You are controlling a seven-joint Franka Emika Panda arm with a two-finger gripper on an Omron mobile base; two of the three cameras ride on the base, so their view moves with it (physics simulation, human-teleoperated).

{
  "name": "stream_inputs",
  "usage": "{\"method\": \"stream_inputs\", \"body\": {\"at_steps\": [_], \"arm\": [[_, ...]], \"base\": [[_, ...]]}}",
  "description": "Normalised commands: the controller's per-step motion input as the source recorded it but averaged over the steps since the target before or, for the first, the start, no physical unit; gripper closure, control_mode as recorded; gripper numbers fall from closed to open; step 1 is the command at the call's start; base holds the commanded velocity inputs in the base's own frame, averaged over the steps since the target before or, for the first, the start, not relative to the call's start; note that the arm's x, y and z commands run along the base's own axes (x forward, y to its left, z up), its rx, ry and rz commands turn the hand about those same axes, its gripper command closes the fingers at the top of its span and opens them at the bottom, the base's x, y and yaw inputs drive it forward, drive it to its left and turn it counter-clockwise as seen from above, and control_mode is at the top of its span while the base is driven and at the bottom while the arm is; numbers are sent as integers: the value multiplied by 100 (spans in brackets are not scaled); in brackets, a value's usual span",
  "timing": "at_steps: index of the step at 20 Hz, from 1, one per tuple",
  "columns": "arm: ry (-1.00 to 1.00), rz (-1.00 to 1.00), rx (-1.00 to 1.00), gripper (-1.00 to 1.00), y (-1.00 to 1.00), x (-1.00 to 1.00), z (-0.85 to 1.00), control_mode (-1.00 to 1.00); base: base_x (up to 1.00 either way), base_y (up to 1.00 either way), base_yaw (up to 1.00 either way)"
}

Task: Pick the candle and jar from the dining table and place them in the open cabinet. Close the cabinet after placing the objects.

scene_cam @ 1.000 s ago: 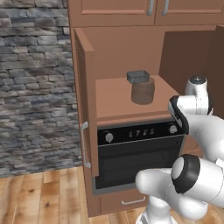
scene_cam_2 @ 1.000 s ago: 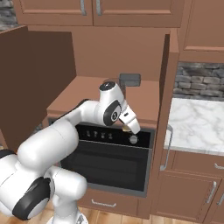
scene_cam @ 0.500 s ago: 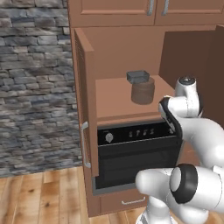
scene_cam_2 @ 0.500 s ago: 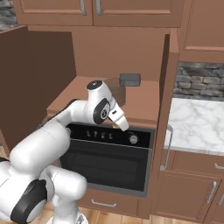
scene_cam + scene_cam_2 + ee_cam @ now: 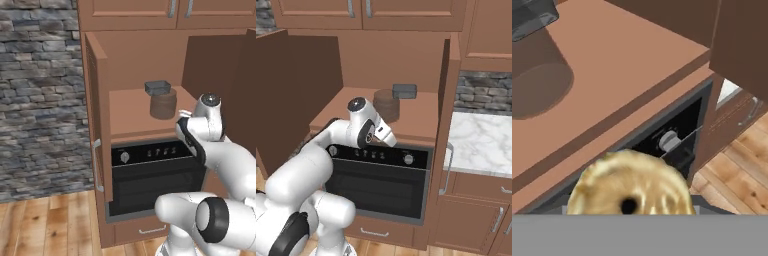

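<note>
**Candle carried at the open cabinet; jar already shelved**

The brown cabinet (image 5: 135, 65) stands open above a black oven (image 5: 150, 175). Your jar (image 5: 163, 102) sits on its shelf. The candle (image 5: 629, 185) sits clamped in the jaws, before the shelf edge. Judge it light, waxy, easily marred: keep your hold across its ridged sides, gently.

The candle (image 5: 630, 184) partly hides the jaws and is cut off below; the jar (image 5: 537, 70) is cropped at the edge.
</note>
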Motion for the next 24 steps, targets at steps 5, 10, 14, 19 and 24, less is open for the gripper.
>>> {"method": "stream_inputs", "body": {"at_steps": [5,10,14,19,24], "arm": [[-8,38,0,100,10,4,0,-100],[-6,29,-5,100,31,1,4,-100],[-1,11,-12,100,58,0,25,-100],[0,5,-16,100,67,0,30,-100],[-3,5,-11,100,52,6,5,-100]], "base": [[0,0,0],[0,0,0],[0,0,0],[0,0,0],[0,0,0]]}}
